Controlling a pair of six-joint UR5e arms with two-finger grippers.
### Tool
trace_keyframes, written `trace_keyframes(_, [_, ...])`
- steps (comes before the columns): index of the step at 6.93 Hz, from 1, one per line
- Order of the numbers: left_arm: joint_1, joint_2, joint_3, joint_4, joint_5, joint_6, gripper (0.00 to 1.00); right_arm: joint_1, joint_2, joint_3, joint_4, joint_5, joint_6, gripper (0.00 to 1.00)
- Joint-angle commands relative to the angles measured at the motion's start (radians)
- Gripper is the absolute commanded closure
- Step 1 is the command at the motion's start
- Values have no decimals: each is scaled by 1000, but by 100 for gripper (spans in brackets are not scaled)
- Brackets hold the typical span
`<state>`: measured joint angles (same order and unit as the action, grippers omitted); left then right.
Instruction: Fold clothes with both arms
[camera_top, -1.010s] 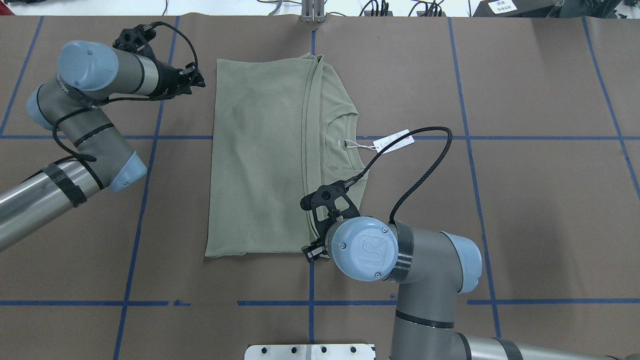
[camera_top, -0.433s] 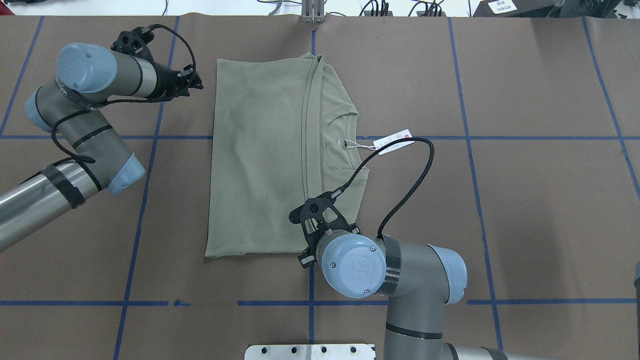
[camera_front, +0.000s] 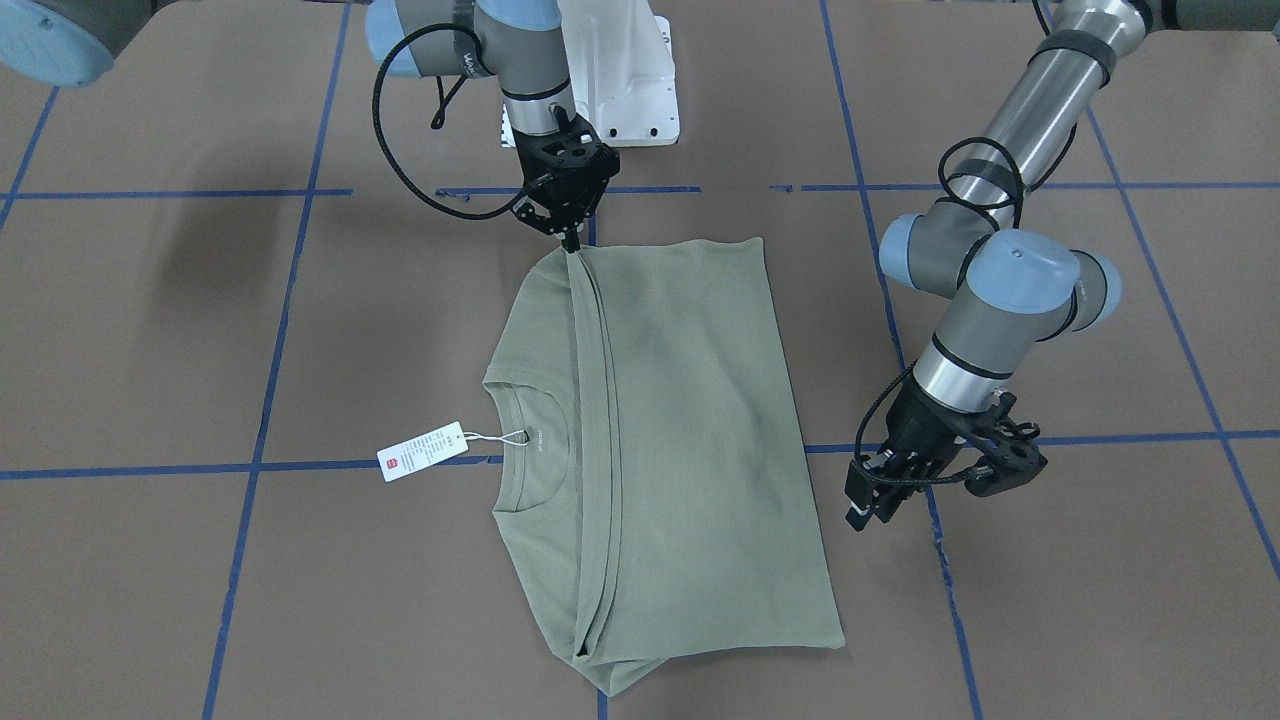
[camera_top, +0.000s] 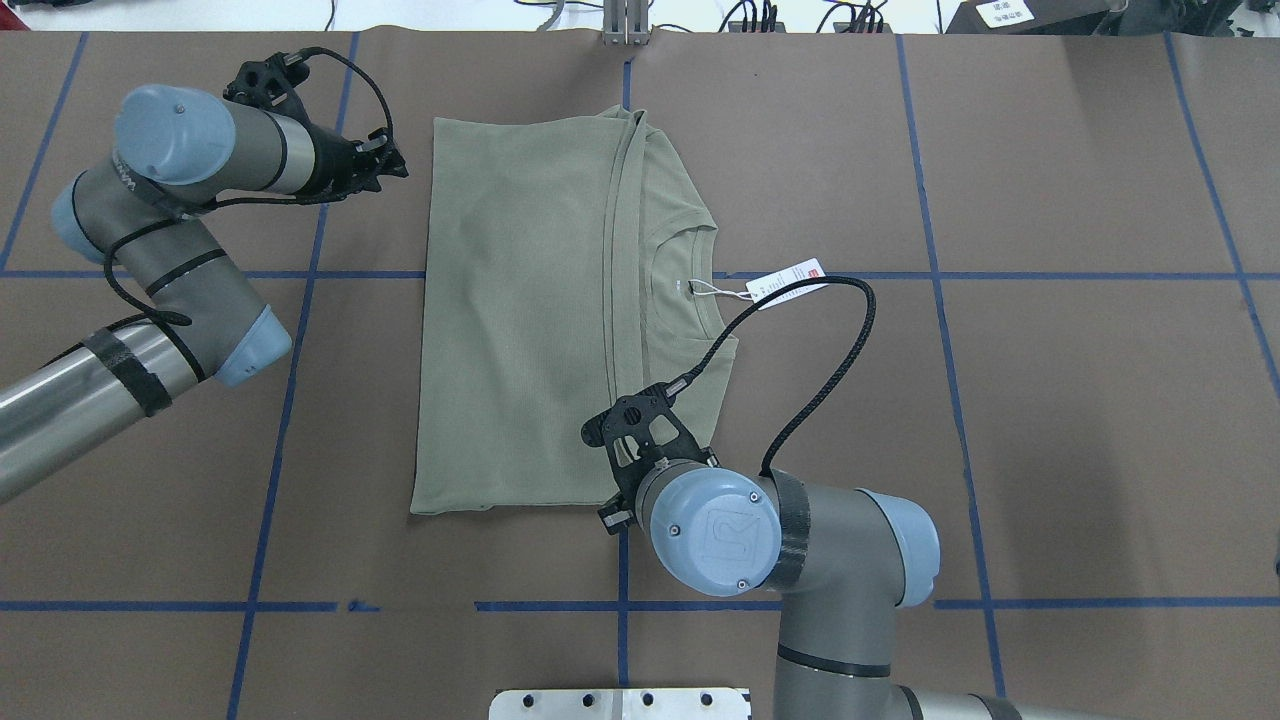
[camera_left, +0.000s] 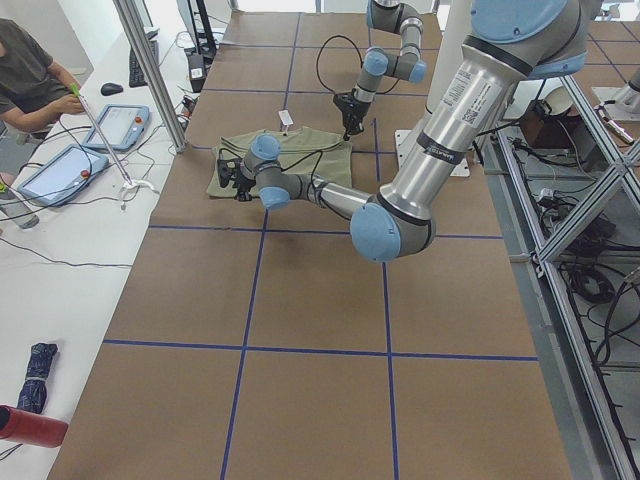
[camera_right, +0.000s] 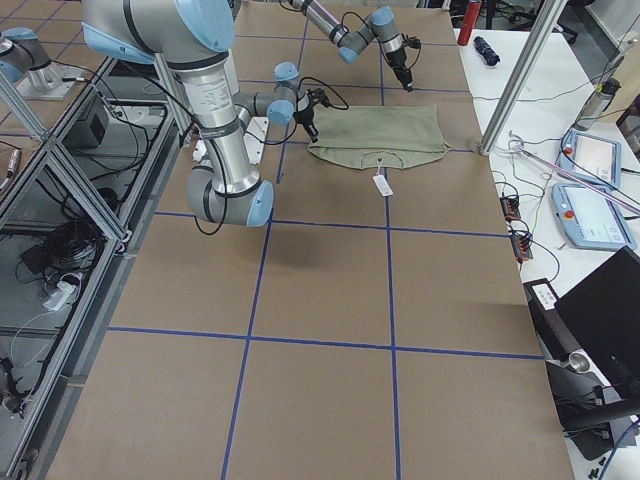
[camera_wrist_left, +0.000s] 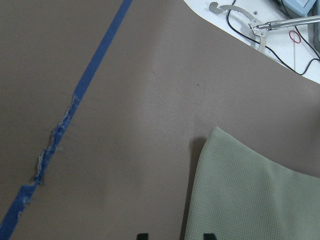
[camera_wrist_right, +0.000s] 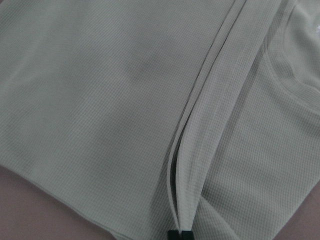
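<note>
Table (camera_top: 1050, 450): brown paper cover, blue tape grid (camera_top: 950, 275). Sage-green shirt (camera_top: 520, 320) flat near centre, left side folded over, neck to right. White hang tag (camera_top: 790, 283) on paper just right of collar. White base plate (camera_top: 560, 703) at near edge.

Count from here: one sage-green shirt (camera_top: 520, 320) with one white hang tag (camera_top: 790, 283), on one brown-papered table (camera_top: 1050, 420). Two arms, left arm (camera_top: 60, 400) and right arm (camera_top: 840, 560), with one two-finger gripper each, left gripper (camera_top: 388, 165) and right gripper (camera_front: 572, 243), plus one white base plate (camera_front: 625, 80). Side bench has two touchscreen pendants (camera_right: 595, 155), one red bottle (camera_left: 30, 427), one dark folded umbrella (camera_left: 35, 362), and one person (camera_left: 30, 75) at it.
</note>
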<state>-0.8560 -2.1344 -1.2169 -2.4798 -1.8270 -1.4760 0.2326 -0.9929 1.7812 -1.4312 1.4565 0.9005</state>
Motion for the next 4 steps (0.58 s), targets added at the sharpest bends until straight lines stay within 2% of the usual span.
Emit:
trace_keyframes(1, [0, -4, -3, 2, 2, -6, 53, 27, -45, 26, 6, 12, -11, 100])
trace_keyframes(3, [2, -7, -4, 5, 2, -15, 53, 1, -148, 66, 43, -11, 29, 100])
trace_keyframes(4, [2, -9, -4, 7, 2, -17, 53, -25, -153, 66, 43, -33, 102, 100])
